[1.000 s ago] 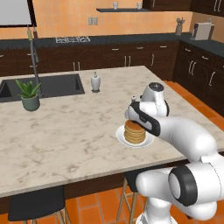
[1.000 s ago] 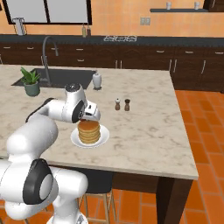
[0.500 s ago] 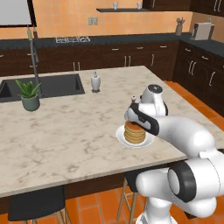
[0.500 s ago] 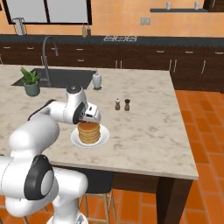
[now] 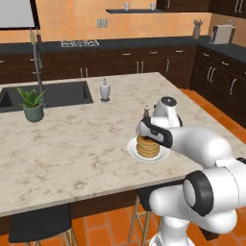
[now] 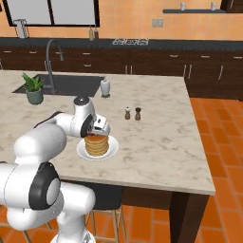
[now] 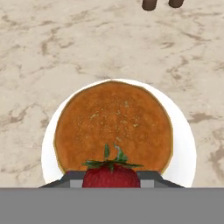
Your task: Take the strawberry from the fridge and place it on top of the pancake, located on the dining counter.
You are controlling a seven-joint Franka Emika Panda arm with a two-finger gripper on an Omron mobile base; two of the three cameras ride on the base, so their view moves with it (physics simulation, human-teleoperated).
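Your gripper [image 7: 111, 179], clamped on the strawberry [image 7: 111, 175], hovers directly above the pancake [image 7: 113, 127]; the drop lies straight down.

Left base view: set behind the arm to its left, facing forward and down across the counter [image 5: 72, 144]. Right base view: set behind to the right, same heading, similar range. Shared by both: pancake [image 5: 147, 146] on its plate [image 6: 81, 151], sink [image 5: 57, 93], potted plant [image 6: 33, 88]. Hand view: close above the pancake, looking straight down along the jaws.
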